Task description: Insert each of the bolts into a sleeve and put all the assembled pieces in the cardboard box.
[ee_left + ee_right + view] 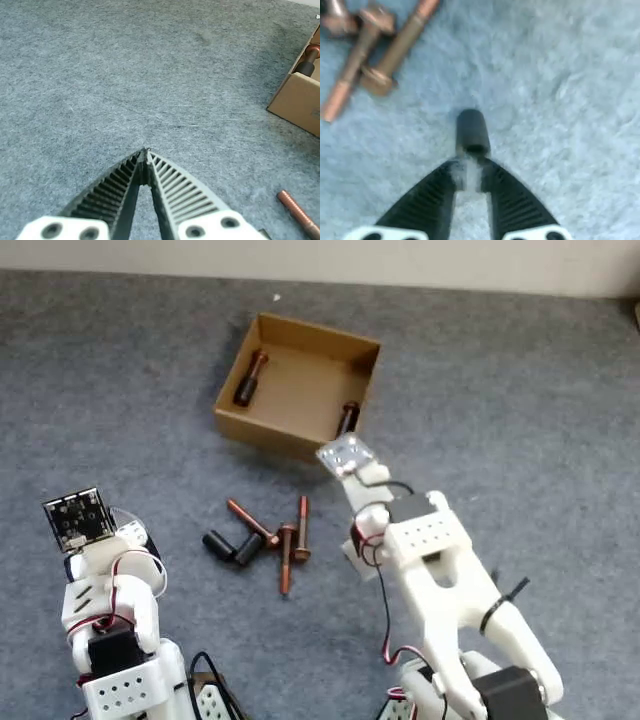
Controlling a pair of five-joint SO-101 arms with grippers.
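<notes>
1. Your cardboard box holds two assembled pieces. The first piece lies along the box's left wall, its long axis running near wall to far wall and its black end toward the arms. The second piece sits in the box's near right corner.
2. On the counter, on the arms' side of the box, a pair of bolts lies side by side. Their axes point at the box and their heads are at opposite ends. A slanted bolt and two spare sleeves lie to their left.
3. A black sleeve sits right in front of your right claw, its axis pointing straight away. You cannot tell whether the claw grips it.
4. Your left claw is closed and empty, over bare counter, well apart from the box.
</notes>
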